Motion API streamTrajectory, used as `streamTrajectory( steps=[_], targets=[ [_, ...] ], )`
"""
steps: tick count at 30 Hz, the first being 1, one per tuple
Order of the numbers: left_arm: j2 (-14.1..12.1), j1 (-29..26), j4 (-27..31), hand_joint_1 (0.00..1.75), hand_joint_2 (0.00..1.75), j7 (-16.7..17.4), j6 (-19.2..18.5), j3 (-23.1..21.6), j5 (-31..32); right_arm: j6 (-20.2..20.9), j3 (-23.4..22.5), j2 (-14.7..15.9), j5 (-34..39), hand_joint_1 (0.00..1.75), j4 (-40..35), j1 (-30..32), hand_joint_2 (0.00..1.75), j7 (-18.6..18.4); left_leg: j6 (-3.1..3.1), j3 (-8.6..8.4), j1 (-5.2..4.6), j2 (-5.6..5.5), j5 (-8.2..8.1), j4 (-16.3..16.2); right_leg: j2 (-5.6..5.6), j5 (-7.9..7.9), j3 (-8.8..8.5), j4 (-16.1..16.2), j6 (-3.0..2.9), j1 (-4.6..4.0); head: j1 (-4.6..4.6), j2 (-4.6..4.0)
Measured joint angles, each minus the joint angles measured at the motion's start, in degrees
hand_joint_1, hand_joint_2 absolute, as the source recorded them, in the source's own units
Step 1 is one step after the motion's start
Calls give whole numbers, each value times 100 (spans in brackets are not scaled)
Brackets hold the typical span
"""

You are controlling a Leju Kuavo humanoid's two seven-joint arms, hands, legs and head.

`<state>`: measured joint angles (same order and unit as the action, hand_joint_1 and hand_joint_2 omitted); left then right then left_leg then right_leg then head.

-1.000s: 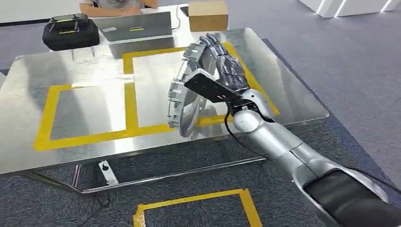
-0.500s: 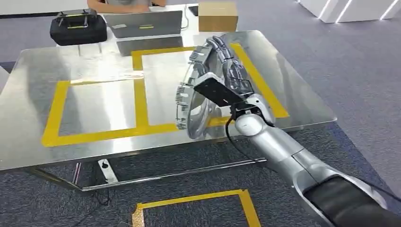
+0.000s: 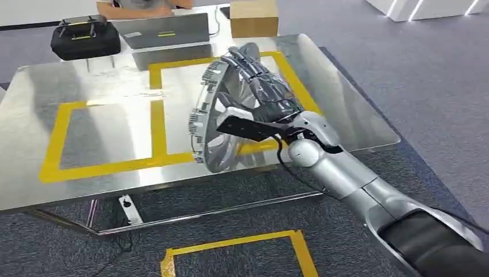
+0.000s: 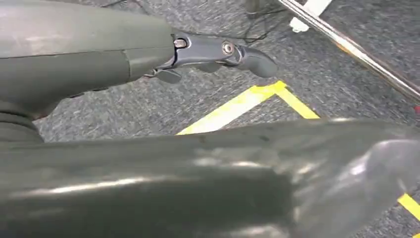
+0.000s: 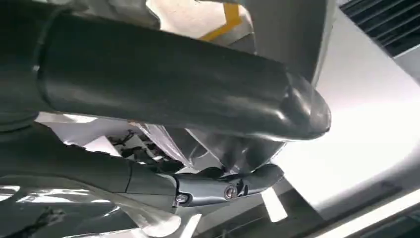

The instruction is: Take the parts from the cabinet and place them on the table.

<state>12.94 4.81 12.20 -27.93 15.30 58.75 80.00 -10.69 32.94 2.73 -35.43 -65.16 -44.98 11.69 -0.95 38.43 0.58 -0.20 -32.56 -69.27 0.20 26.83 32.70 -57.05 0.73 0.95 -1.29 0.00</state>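
The right hand (image 3: 262, 86) grips a silver finned fan wheel (image 3: 216, 115) — fingers curled over its rim, wheel tilted on edge above the steel table's (image 3: 104, 86) near edge. The left hand (image 4: 218, 52) hangs over carpet — fingers apart, holding nothing.

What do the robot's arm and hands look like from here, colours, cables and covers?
The right arm is glossy silver in rounded segments, with a black sleeve-like section near the shoulder. A thin black cable loops past the wrist, beside a flat black plate. The right hand has dark grey ribbed fingers. The left hand shows a smooth grey cover and darker fingers with small silver screws.
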Motion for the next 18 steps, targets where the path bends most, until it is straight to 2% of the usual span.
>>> streamTrajectory(
  steps=[1,2,3,4,6,7,8,9,11,12,13,14,16,17,18],
  targets=[
    [0,-2,0,0,0,0,-2,-13,0,2,35,0,0,0,-2,0,0,2,-6,212,-2,0,-167,-460,-1,3,2,-1,-4,-5,4,0],
    [-4,-5,0,0,0,0,-4,-24,0,4,52,0,0,0,-2,0,0,2,-7,327,-1,0,-210,-700,-1,3,0,-2,-5,-9,2,0],
    [-4,-8,0,0,0,0,-4,-26,7,4,70,0,0,0,-2,-1,0,2,2,312,-2,0,-114,-656,-1,4,-7,-2,-6,-12,2,0],
    [-7,-7,0,0,0,0,-4,-28,9,4,76,2,0,0,-9,-3,0,2,21,192,-2,0,90,-384,2,6,-12,-3,-6,-16,4,0],
    [-9,-5,0,0,0,0,-4,-31,9,11,89,2,-2,0,-33,-5,0,2,87,-327,-6,0,636,698,9,16,-43,-3,8,-21,4,0],
    [-13,0,0,0,0,0,-4,-31,9,20,98,2,-2,0,-33,-4,0,2,124,-501,-20,0,647,1047,9,23,-44,-3,23,-28,-2,0],
    [-15,13,0,0,0,-2,-4,-33,9,20,100,4,-2,0,-33,-11,0,2,127,-529,-39,-1,614,1144,20,31,-12,-21,53,-60,-2,0],
    [-15,19,0,0,0,-2,-4,-35,20,20,105,7,-13,0,-35,-12,175,0,134,-502,-45,1,619,1120,16,17,3,-12,89,-51,-9,0],
    [-20,9,0,0,0,-4,-4,-39,24,39,133,7,-151,0,-37,-40,175,-75,189,-497,-55,-4,628,1127,9,7,-15,16,152,-39,-9,0],
    [-17,11,0,0,0,-7,-4,-44,24,70,153,9,-236,0,-35,-80,175,-134,236,-516,-19,0,665,1184,14,35,3,2,187,-38,0,0],
    [-17,20,0,0,0,-9,-4,-52,24,126,172,37,-314,0,-33,-144,175,-192,267,-517,-8,5,678,1194,8,144,98,-121,204,-32,-19,0],
    [-20,32,0,0,0,-11,-6,-59,22,245,216,68,-422,0,-15,-225,175,-267,294,-499,-6,5,687,1193,6,350,251,-464,221,-30,-33,0],
    [-17,30,0,0,0,-11,-9,-63,15,400,332,109,-647,0,39,-347,175,-363,301,-480,-10,7,691,1191,5,758,716,-1437,256,-26,-26,0],
    [-22,27,0,0,0,-11,-13,-63,9,431,378,140,-706,0,59,-376,175,-380,303,-479,-11,6,689,1188,2,859,892,-1800,272,-27,-35,0],
    [-22,25,0,0,0,-11,-22,-66,2,413,415,182,-803,0,83,-398,175,-424,309,-487,-10,2,685,1188,0,785,948,-1871,275,-26,-28,0]
  ],
)
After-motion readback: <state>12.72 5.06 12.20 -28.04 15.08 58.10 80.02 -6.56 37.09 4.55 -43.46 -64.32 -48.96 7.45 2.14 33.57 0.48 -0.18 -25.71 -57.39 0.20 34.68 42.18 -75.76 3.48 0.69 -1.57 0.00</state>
